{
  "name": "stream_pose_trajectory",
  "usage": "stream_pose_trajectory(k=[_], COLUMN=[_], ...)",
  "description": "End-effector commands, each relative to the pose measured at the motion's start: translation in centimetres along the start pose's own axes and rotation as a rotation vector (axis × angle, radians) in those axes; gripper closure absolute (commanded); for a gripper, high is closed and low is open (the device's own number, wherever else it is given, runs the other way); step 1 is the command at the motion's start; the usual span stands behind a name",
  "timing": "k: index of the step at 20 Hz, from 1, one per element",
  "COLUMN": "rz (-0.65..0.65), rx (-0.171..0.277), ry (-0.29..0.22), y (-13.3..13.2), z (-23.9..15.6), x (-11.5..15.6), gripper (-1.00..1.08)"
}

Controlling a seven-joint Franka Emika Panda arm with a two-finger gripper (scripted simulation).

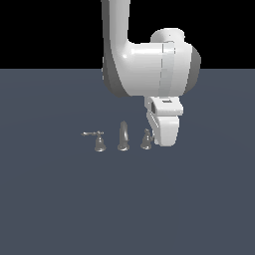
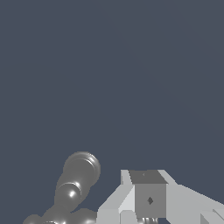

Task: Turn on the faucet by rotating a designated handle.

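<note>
Three grey metal pieces of the faucet point(image 1: 122, 137) in a row on a dark blue-grey floor point(image 1: 124, 209): twin handle point(image 1: 98, 141) at the exterior view's left with lever pointing left, tall tapered spout point(image 1: 123, 136) in the middle, the handle point(image 1: 146, 140) at the right. Just beside that handle, on its right and seemingly touching, the white gripper point(image 1: 165, 134), lowered nearly to the floor. Jaw spacing: cannot tell, fingertips hidden. Above and behind, bulky white arm point(image 1: 144, 64) against black. Through the wrist view, a shiny grey rounded piece point(image 2: 74, 183) close alongside a finger point(image 2: 146, 194).
</note>
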State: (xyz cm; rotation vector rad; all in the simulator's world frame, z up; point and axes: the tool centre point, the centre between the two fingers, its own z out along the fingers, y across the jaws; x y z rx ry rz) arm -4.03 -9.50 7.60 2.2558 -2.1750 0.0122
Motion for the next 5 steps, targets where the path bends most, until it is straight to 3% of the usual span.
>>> stream_pose_trajectory(k=[1,5], rz=[-0.040,-0.051], rx=[0.001,0.001], ry=[-0.008,-0.011], y=[-0.7,-1.1], z=[-0.1,-0.1], x=[-3.5,-5.6], gripper=[1.08,1.08])
